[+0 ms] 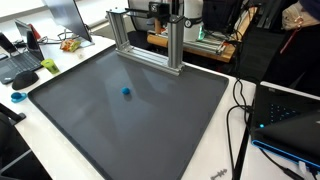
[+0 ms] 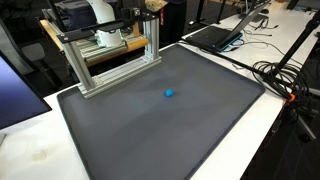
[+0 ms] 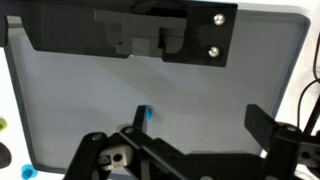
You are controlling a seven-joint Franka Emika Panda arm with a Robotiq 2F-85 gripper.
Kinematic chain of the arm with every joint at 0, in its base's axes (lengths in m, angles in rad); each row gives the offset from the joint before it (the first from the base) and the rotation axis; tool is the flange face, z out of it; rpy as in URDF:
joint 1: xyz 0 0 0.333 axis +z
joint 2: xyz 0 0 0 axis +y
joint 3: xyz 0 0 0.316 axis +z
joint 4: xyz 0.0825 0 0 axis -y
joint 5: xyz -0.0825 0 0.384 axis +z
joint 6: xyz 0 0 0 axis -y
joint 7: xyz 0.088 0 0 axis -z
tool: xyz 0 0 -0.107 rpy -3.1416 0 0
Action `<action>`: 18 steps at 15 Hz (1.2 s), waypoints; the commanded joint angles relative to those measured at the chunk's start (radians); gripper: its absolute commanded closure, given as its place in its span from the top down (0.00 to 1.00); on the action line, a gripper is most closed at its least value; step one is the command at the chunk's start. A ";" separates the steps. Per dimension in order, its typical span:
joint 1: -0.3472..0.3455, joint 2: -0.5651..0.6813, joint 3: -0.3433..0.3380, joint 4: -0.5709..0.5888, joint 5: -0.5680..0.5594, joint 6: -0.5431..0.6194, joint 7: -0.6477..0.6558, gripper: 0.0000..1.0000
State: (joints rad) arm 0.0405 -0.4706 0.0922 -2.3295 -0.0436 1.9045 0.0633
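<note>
Grey rubber mat (image 1: 150, 130) covers most of the white table (image 1: 218, 140) in both exterior views. Sweeping an exterior view from its left edge, I pick up an open laptop (image 1: 25, 60) among desk clutter at 9 o'clock of the mat. Next is the small blue ball (image 1: 126, 91), lying alone on the mat a little toward 11 o'clock of its centre. An aluminium frame (image 1: 150, 45) stands along the mat's far edge at 1 o'clock of the ball. Last come black cables (image 1: 240, 110) and a dark laptop (image 1: 290, 115) out at 3 o'clock. From the opposite side the ball (image 2: 169, 94) lies well clear of the frame (image 2: 110, 60), with bare mat (image 2: 150, 135) all round it. On my wrist feed the gripper (image 3: 198, 125) comes in from 6 o'clock with its jaws spread wide and nothing between them. The ball (image 3: 147, 115) shows on the mat at 9 o'clock of the gap. It sits just past the finger (image 3: 100, 150) on the picture's left side, which partly hides it.
</note>
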 commanded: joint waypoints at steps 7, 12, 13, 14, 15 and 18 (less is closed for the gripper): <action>-0.057 -0.129 -0.075 -0.137 -0.002 -0.031 0.009 1.00; -0.059 -0.114 -0.070 -0.157 -0.004 0.000 0.017 1.00; -0.060 -0.120 -0.070 -0.169 -0.004 0.010 0.022 1.00; -0.061 -0.124 -0.070 -0.176 -0.005 0.016 0.023 1.00; -0.061 -0.127 -0.070 -0.180 -0.005 0.017 0.023 1.00; -0.051 -0.114 -0.065 -0.191 -0.015 0.030 -0.001 1.00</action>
State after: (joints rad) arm -0.0199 -0.5971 0.0233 -2.5112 -0.0484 1.9234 0.0854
